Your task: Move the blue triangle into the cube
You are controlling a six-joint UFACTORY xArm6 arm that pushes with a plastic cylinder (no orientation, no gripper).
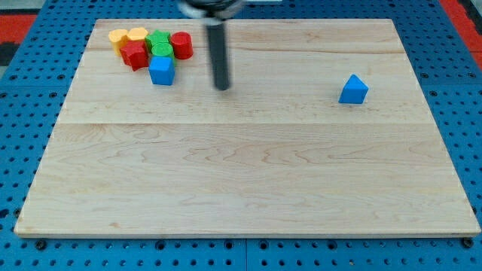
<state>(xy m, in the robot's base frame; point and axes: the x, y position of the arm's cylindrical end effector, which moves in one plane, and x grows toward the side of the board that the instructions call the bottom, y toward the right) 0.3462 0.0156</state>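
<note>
The blue triangle (353, 89) lies alone on the wooden board at the view's right, upper half. The blue cube (161, 71) sits at the upper left, at the lower edge of a tight cluster of blocks. My tip (221, 87) rests on the board a little to the right of the blue cube, and far to the left of the blue triangle. The rod rises straight up from it to the view's top edge.
The cluster above the blue cube holds two yellow blocks (126, 36), a red block (135, 55), two green blocks (160, 44) and a red cylinder (181, 45). The wooden board (241, 181) lies on a blue pegboard (22, 90).
</note>
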